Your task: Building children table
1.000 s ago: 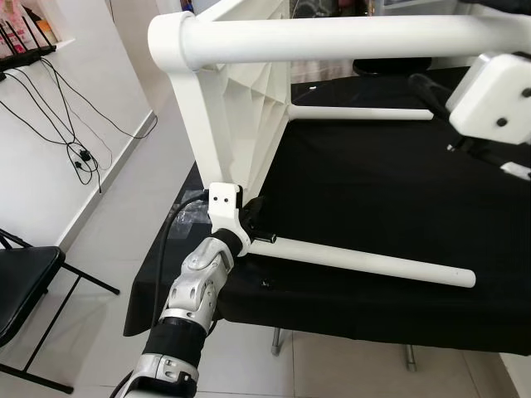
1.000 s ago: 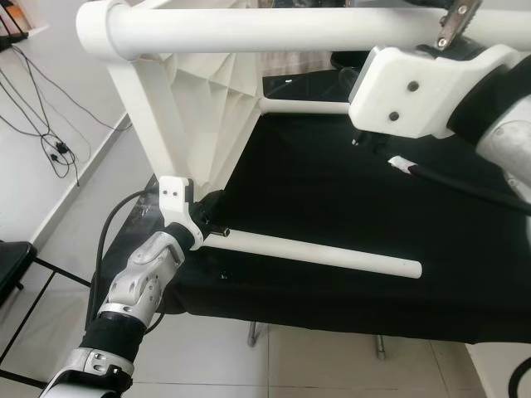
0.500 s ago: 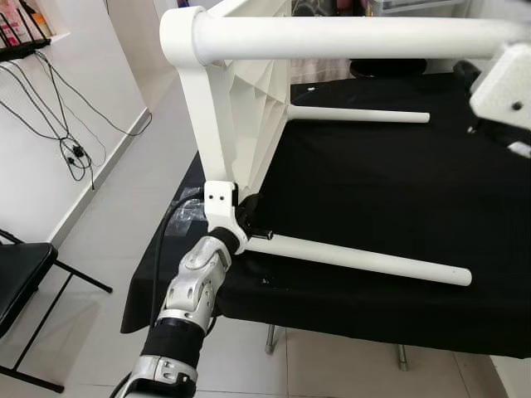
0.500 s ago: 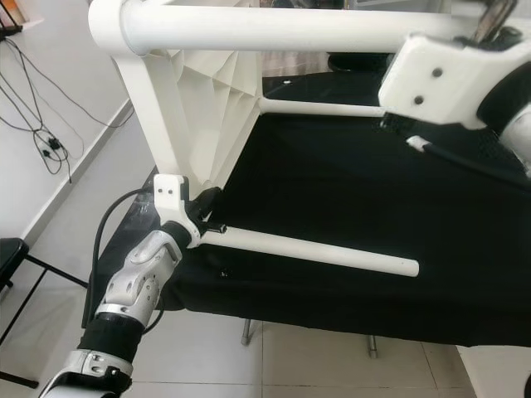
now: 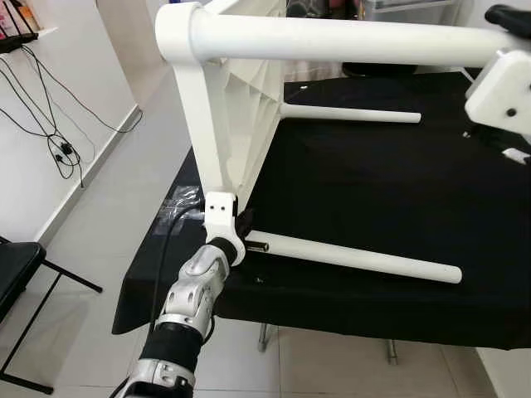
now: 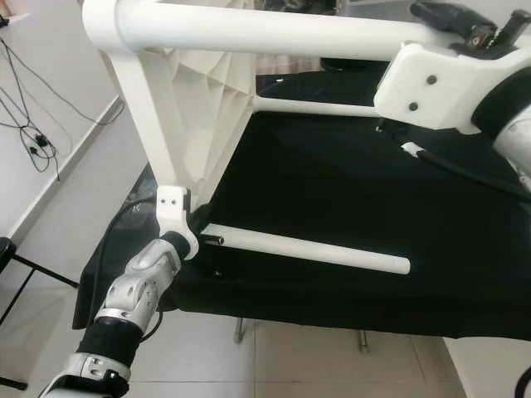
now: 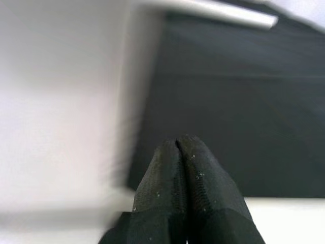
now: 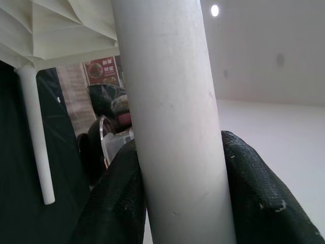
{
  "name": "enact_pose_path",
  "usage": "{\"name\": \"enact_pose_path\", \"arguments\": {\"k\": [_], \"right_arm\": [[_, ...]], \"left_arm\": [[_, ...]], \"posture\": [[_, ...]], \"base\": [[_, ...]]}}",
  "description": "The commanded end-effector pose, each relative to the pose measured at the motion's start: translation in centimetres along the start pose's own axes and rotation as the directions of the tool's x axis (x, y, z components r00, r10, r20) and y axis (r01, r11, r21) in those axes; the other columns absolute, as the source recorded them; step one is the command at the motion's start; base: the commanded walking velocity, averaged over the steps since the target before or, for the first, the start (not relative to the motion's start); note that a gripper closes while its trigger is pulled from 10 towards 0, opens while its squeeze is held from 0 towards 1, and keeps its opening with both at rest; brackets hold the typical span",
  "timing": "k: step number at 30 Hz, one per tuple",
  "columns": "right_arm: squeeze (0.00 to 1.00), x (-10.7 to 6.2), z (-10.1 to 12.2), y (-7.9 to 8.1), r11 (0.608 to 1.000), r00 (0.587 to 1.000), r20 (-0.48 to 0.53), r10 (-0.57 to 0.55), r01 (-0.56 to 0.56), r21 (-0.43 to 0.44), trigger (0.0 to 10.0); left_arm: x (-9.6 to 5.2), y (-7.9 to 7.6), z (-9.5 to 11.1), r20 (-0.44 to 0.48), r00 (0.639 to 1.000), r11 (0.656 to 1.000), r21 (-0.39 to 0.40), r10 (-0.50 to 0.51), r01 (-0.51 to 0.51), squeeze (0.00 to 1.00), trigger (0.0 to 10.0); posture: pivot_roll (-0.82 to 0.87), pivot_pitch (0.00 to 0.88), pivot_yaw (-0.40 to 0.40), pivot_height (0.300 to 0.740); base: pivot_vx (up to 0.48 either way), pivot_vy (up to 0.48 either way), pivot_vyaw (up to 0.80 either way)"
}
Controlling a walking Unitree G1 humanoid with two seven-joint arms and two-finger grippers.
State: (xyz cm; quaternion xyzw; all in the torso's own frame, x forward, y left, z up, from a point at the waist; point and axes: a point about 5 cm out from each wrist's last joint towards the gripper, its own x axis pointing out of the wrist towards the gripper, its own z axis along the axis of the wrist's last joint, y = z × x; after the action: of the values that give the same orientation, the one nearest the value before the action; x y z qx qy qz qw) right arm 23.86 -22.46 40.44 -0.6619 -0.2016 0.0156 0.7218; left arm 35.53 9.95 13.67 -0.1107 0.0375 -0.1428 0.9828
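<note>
- So far, the table (image 5: 241, 124) lies on its side on the bench (image 5: 373, 191), three legs seemingly fitted.
- My right gripper (image 8: 177, 203) clamps the top leg (image 6: 265, 33).
- My left gripper (image 7: 180, 152), closed empty, sits by the lower leg (image 5: 357, 259).

A black-clothed table (image 5: 373, 199) carries a white children's table (image 5: 241, 124) tipped on its side, two legs resting on the cloth.

Smooth white plastic, faintly glossy, on the children table (image 5: 241, 108) and its tube legs (image 5: 357, 259). Matt black cloth over the counter (image 5: 390, 191). Brushed silver metal on the left arm (image 5: 195, 290) (textured black rubber on the pincer fingers (image 8: 254, 198)). Glossy pale tiles on the floor (image 5: 108, 240).
</note>
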Motion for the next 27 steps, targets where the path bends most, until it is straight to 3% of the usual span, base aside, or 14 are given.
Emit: {"name": "enact_pose_path", "arguments": {"k": [1, 5, 8, 9, 14, 15, 16, 18, 21, 22, 23, 24, 26, 27], "right_arm": [[0.0, 0.2, 0.7, 0.6, 0.999, 0.999, 0.041, 0.02, -0.022, 0.035, 0.0], [0.0, 0.2, 0.8, 0.6, 0.999, 0.999, 0.041, 0.018, -0.019, 0.041, 0.0], [0.0, 0.0, 0.4, 0.6, 0.999, 1.0, 0.013, 0.021, -0.021, 0.04, 0.0], [0.0, 0.0, 0.4, 0.6, 0.999, 1.0, 0.013, 0.021, -0.021, 0.04, 0.0], [0.0, -1.1, -4.2, 2.1, 0.991, 0.977, -0.213, 0.02, 0.009, 0.137, 0.0], [0.0, -1.1, -4.2, 2.1, 0.991, 0.977, -0.213, 0.02, 0.009, 0.137, 0.0], [0.0, -1.5, -5.6, 2.9, 0.984, 0.96, -0.279, 0.024, 0.026, 0.176, 0.0], [0.0, -1.5, -5.6, 2.9, 0.984, 0.96, -0.279, 0.024, 0.026, 0.176, 0.0], [0.0, -3.7, -9.8, 6.7, 0.943, 0.87, -0.487, 0.076, 0.096, 0.319, 0.0], [0.0, -3.7, -9.8, 6.7, 0.943, 0.87, -0.487, 0.076, 0.096, 0.319, 0.0], [0.0, -4.3, -10.5, 8.1, 0.92, 0.842, -0.53, 0.104, 0.121, 0.372, 0.0], [0.0, -4.3, -10.5, 8.1, 0.92, 0.842, -0.53, 0.104, 0.121, 0.372, 0.0], [0.0, -4.9, -11.0, 11.1, 0.861, 0.795, -0.578, 0.183, 0.154, 0.485, 0.0], [0.0, -5.1, -10.8, 13.3, 0.807, 0.776, -0.583, 0.24, 0.174, 0.564, 0.0]], "left_arm": [[0.0, 1.8, 0.2, -0.008, 0.998, 0.998, -0.023, 0.066, -0.066, 0.0, 10.0], [0.6, 3.7, 1.2, -0.003, 0.991, 0.99, -0.019, 0.137, -0.137, 0.0, 10.0], [0.5, 6.4, 3.8, 0.083, 0.966, 0.968, 0.039, 0.244, -0.248, 0.0, 10.0], [0.5, 6.4, 3.8, 0.083, 0.966, 0.968, 0.039, 0.244, -0.248, 0.0, 10.0], [-0.9, 9.6, 10.2, 0.316, 0.89, 0.9, 0.182, 0.328, -0.396, 0.0, 10.0], [-0.9, 9.6, 10.2, 0.316, 0.89, 0.9, 0.182, 0.328, -0.396, 0.0, 10.0], [-1.5, 10.5, 11.9, 0.37, 0.863, 0.877, 0.201, 0.344, -0.436, 0.0, 10.0], [-1.5, 10.5, 11.9, 0.37, 0.863, 0.877, 0.201, 0.344, -0.436, 0.0, 10.0], [-4.7, 14.7, 19.7, 0.562, 0.728, 0.758, 0.251, 0.393, -0.602, 0.0, 10.0], [-4.7, 14.7, 19.7, 0.562, 0.728, 0.758, 0.251, 0.393, -0.602, 0.0, 10.0], [-5.9, 15.4, 22.1, 0.611, 0.692, 0.726, 0.263, 0.385, -0.636, 0.0, 10.0], [-5.9, 15.4, 22.1, 0.611, 0.692, 0.726, 0.263, 0.385, -0.636, 0.0, 10.0], [-7.6, 15.7, 26.0, 0.685, 0.642, 0.674, 0.295, 0.344, -0.677, 0.0, 10.0], [-8.3, 15.3, 28.1, 0.72, 0.621, 0.651, 0.315, 0.31, -0.691, 0.0, 10.0]], "posture": [[-0.33, 0.1, 0.025, 0.74], [-0.34, 0.103, 0.027, 0.74], [-0.34, 0.11, 0.029, 0.74], [-0.34, 0.11, 0.029, 0.74], [-0.32, 0.108, 0.031, 0.74], [-0.32, 0.108, 0.031, 0.74], [-0.32, 0.108, 0.031, 0.74], [-0.32, 0.108, 0.031, 0.74], [-0.28, 0.105, 0.038, 0.74], [-0.28, 0.105, 0.038, 0.74], [-0.27, 0.106, 0.036, 0.74], [-0.27, 0.106, 0.036, 0.74], [-0.24, 0.103, 0.037, 0.74], [-0.22, 0.098, 0.037, 0.74]], "base": [[0.0, 0.0, 0.0], [0.0, 0.0, 0.0], [0.0, 0.0, 0.0], [0.0, 0.0, 0.0], [0.0, 0.0, 0.0], [0.0, 0.0, 0.0], [0.0, 0.0, 0.0], [0.0, 0.0, 0.0], [0.0, 0.0, 0.0], [0.0, 0.0, 0.0], [0.0, 0.0, 0.0], [0.0, 0.0, 0.0], [0.0, 0.0, 0.0], [0.0, 0.0, 0.0]]}}
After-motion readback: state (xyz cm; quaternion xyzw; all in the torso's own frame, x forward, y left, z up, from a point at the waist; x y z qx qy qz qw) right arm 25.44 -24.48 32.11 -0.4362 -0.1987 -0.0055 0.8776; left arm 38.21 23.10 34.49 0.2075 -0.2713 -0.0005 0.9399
